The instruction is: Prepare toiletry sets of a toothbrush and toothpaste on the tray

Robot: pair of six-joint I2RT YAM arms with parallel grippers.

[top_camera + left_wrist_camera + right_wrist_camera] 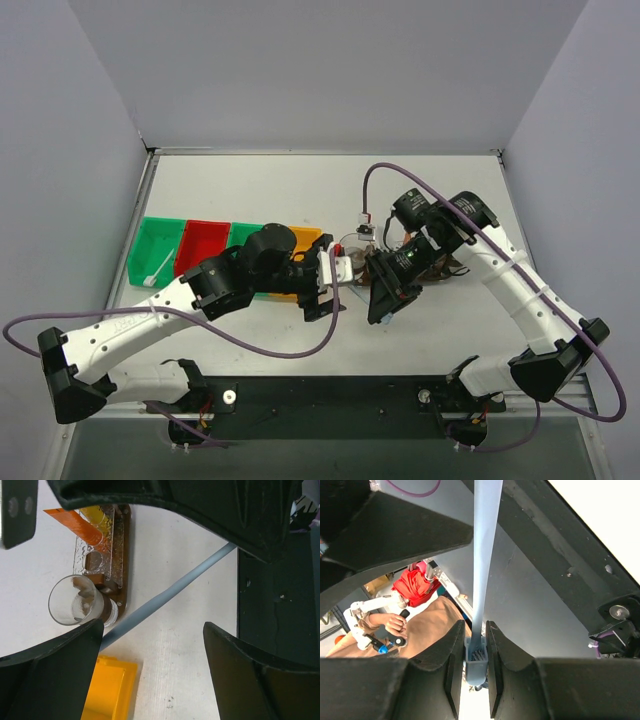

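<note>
My right gripper [476, 680] is shut on the head of a pale blue toothbrush [485, 540], whose handle sticks out away from the fingers. In the top view this gripper [385, 297] hangs just in front of the dark-brown tray [452, 266], which the arm mostly hides. In the left wrist view the toothbrush handle [170, 592] crosses diagonally beside the tray [124, 555]. An orange tube [75, 522] and something yellow [94, 514] rest in clear holders on the tray. My left gripper [152, 675] is open and empty above the table, close to the right gripper. A white toothbrush [160, 265] lies in the leftmost green bin.
A clear cup [75, 602] stands at the tray's near end, also seen in the top view [350, 243]. A row of bins, green [160, 248], red [203, 245], green [243, 235] and yellow [305, 238], sits at the left. The yellow bin's corner [107, 690] lies under the left gripper.
</note>
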